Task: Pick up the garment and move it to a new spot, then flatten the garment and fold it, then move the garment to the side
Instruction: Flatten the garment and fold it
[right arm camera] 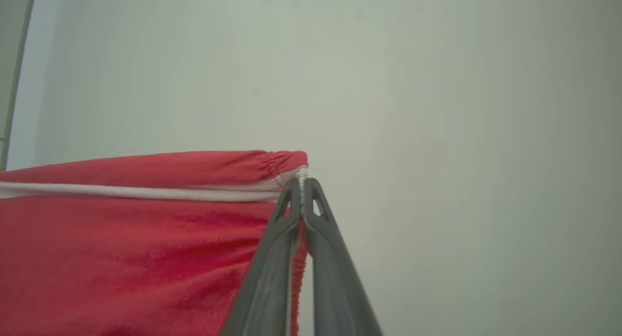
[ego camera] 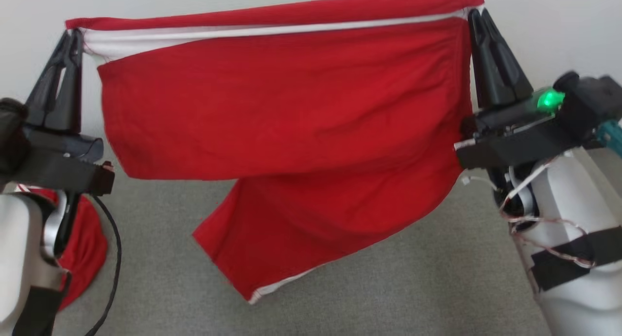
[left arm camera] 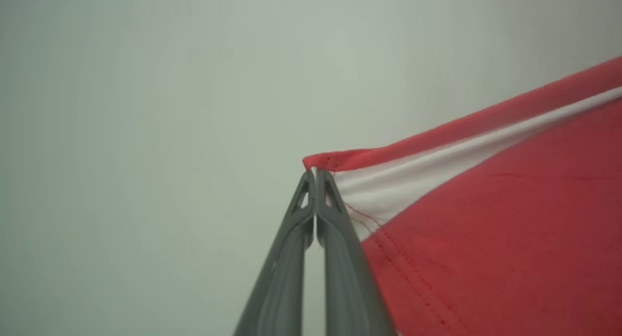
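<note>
While the red garment [ego camera: 291, 107] hangs stretched above the grey surface [ego camera: 413, 287], left end effector [ego camera: 73, 33] is clamped on its top left corner | one leg droops lowest mid-span | right end effector [ego camera: 478, 12] is clamped on its top right corner.

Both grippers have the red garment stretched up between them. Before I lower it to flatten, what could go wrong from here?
1. The left gripper and right gripper pinch the red garment only by the very corners of its top edge. More tension could pull a corner free.
2. The lower flap hangs skewed, so lowering may trap it creased underneath.
3. A loose black cable and more red cloth at the head view's lower left could snag.
</note>
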Motion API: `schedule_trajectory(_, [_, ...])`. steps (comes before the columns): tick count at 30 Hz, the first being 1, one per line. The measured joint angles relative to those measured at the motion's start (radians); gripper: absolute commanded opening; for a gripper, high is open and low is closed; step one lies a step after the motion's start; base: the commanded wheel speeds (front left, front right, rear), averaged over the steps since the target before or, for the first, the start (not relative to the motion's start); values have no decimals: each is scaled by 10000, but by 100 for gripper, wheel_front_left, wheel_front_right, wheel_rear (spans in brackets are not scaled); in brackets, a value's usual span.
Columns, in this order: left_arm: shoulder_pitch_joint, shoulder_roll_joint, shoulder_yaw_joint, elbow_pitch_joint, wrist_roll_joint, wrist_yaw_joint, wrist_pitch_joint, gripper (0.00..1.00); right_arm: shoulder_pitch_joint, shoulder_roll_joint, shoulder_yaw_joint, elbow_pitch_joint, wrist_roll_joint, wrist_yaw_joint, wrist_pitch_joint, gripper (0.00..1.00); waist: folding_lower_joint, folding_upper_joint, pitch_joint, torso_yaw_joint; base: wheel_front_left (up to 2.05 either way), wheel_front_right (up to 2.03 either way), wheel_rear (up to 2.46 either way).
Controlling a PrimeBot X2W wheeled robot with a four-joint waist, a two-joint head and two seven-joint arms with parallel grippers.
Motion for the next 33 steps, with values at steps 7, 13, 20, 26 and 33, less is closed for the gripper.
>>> schedule_trajectory(7, [-1809,-165,-579,917,128,12,199,0,-2173,-470,665,1011,-165,-2,268,0,1,0,1167,41,0,0,0])
schedule_trajectory(13, [-4644,-493,-892,2523,679,144,-75,0,-5300,-589,968,2750,-874,-2,12,0,3,1,2677,122,0,0,0])
schedule_trajectory(20, [-7501,-884,-1212,3917,1308,263,-759,0,-8069,-880,980,4859,-2048,0,-401,0,4,2,4263,304,0,0,0])
schedule_trajectory(26, [-7166,-1498,-1200,4564,1051,219,-915,0,-7682,-698,922,5670,-2144,-2,-460,0,5,2,5141,560,0,0,0])
schedule_trajectory(33, [-3888,-2449,-675,3914,548,178,-915,0,-4414,-744,690,4257,-1101,-2,-470,0,4,3,5395,798,0,0,0])
